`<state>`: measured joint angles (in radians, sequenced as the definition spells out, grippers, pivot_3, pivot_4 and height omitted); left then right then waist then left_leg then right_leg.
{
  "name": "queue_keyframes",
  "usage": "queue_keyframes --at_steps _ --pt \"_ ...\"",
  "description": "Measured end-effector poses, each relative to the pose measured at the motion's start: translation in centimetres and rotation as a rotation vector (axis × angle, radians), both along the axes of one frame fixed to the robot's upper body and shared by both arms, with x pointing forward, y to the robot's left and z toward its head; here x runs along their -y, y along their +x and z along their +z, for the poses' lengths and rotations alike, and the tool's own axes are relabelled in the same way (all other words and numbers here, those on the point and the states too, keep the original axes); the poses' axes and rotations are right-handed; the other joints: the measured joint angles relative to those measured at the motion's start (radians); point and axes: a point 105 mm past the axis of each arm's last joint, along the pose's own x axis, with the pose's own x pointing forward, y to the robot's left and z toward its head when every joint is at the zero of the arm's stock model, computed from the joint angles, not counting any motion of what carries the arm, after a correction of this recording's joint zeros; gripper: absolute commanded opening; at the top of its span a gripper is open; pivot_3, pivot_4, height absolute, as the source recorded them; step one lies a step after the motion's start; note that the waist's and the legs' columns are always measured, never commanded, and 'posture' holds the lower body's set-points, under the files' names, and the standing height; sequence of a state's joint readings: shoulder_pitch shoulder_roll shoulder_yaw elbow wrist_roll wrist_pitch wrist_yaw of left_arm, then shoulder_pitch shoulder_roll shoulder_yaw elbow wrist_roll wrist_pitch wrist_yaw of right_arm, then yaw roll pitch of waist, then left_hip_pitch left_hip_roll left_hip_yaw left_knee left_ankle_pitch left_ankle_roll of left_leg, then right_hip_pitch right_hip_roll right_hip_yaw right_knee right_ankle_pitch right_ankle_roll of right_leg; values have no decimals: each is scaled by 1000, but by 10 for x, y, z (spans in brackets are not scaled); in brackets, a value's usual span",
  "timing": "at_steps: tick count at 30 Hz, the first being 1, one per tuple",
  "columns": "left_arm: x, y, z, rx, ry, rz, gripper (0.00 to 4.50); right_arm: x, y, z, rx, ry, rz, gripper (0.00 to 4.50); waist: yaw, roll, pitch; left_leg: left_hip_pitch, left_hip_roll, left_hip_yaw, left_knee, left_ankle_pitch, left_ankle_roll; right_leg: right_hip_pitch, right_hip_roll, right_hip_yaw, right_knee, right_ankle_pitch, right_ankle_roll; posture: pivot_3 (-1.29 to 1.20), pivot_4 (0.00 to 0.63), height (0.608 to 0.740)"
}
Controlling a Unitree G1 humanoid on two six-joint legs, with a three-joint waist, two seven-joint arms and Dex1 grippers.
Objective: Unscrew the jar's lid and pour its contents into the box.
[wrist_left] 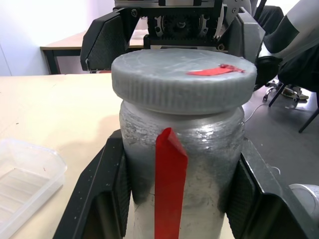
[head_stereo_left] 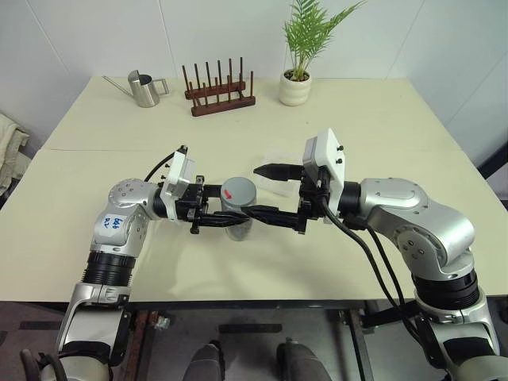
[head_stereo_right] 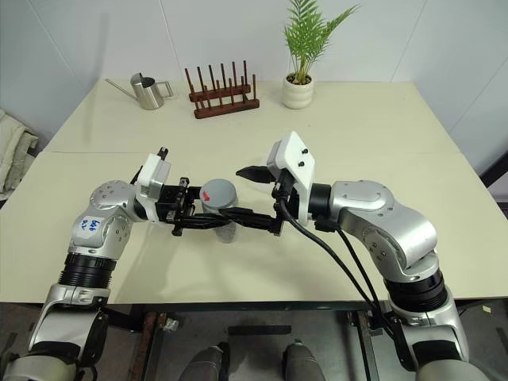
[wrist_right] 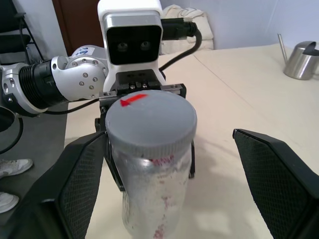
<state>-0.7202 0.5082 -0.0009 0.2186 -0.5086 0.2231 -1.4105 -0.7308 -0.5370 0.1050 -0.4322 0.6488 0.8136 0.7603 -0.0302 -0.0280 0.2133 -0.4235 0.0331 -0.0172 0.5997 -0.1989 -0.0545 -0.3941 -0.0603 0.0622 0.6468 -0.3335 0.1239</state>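
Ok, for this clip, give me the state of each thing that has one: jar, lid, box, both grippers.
jar: upright, held off the table, gripped around its body.
lid: on the jar, red mark up.
box: on the table, nothing seen inside.
left gripper: shut on the jar.
right gripper: open, fingers either side of the lid, not clamping it.
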Motion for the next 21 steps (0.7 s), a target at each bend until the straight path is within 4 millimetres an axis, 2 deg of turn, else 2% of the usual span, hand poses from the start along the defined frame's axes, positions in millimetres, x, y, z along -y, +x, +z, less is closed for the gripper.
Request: queue_keyframes --at_steps 10,21 --pt "0 0 -1 5 5 -28 2002 16 3 -5 -13 -30 -59 4218 2 0 0 0 0 0 0 0 0 0 0 0 0 0 0 0 150 740" --pt "1 2 0 12 -1 -37 2002 16 -7 -4 -39 -36 -25 4218 2 0 0 0 0 0 0 0 0 0 0 0 0 0 0 0 150 740"
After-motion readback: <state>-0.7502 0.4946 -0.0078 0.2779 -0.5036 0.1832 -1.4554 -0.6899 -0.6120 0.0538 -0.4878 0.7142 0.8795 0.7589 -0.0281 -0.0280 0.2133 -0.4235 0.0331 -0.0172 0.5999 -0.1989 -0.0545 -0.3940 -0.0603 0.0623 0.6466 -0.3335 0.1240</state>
